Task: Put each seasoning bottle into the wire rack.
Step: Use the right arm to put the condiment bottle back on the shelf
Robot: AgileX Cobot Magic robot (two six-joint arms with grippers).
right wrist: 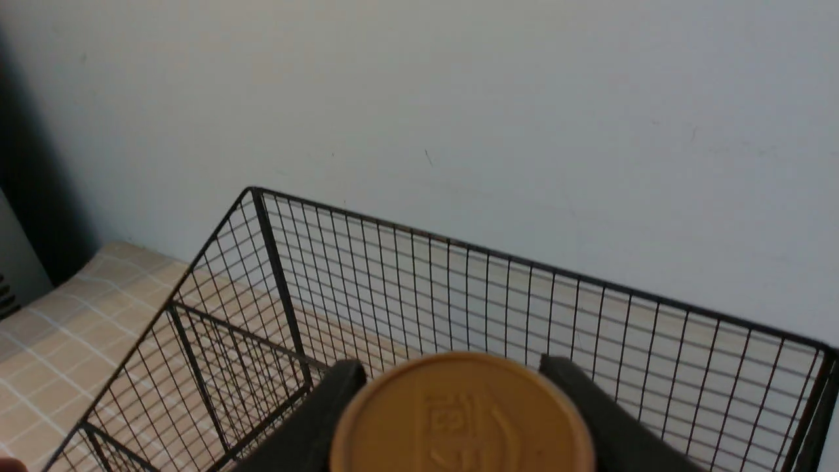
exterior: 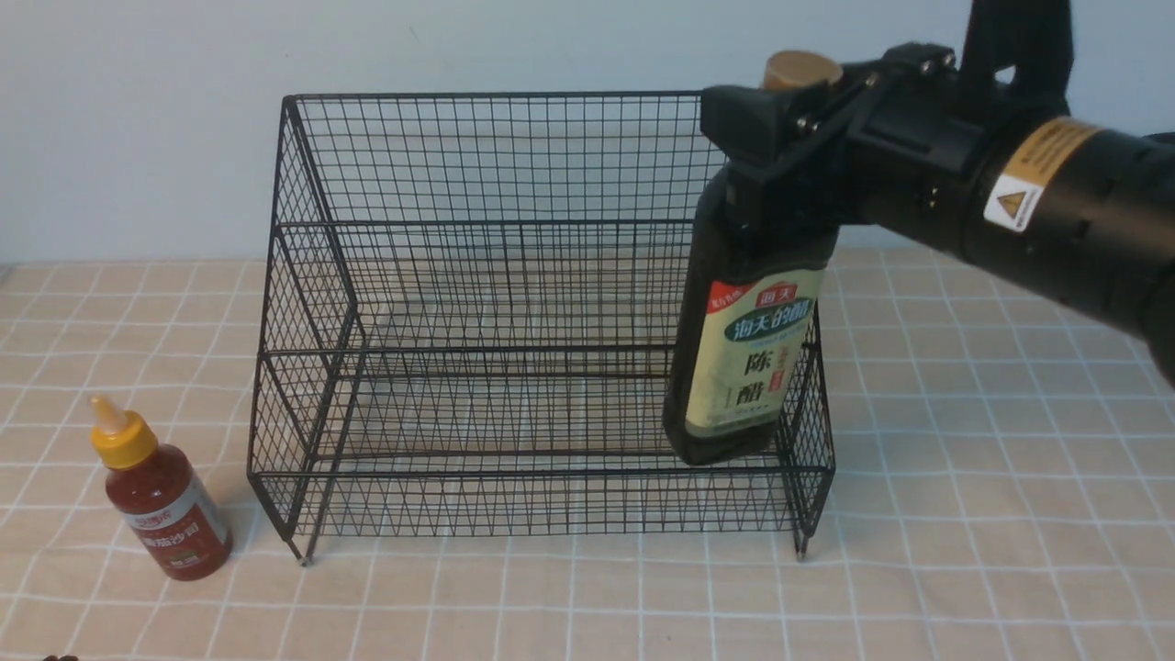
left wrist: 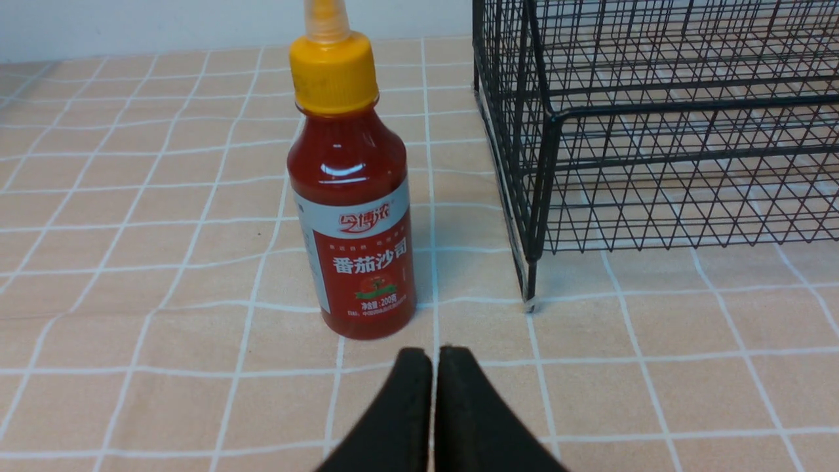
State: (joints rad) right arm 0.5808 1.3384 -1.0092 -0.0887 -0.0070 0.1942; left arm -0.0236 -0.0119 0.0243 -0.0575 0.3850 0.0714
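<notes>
Small red-sauce bottle [exterior: 163, 500] stands on the surface [exterior: 964, 514], just left of the wire rack [exterior: 496, 156], outside it. Left tool [left wrist: 433, 357] is closed and empty near that bottle; only the left wrist view shows it. Tall dark bottle [exterior: 748, 367] is at the rack's right end, low front tier, slightly tilted. Right tool [exterior: 776, 147] clamps its neck. Step: placing it. Next, probably: seat base, release. Whether the base rests: unclear. Right wrist view shows only the gold cap [right wrist: 459, 419].
</notes>
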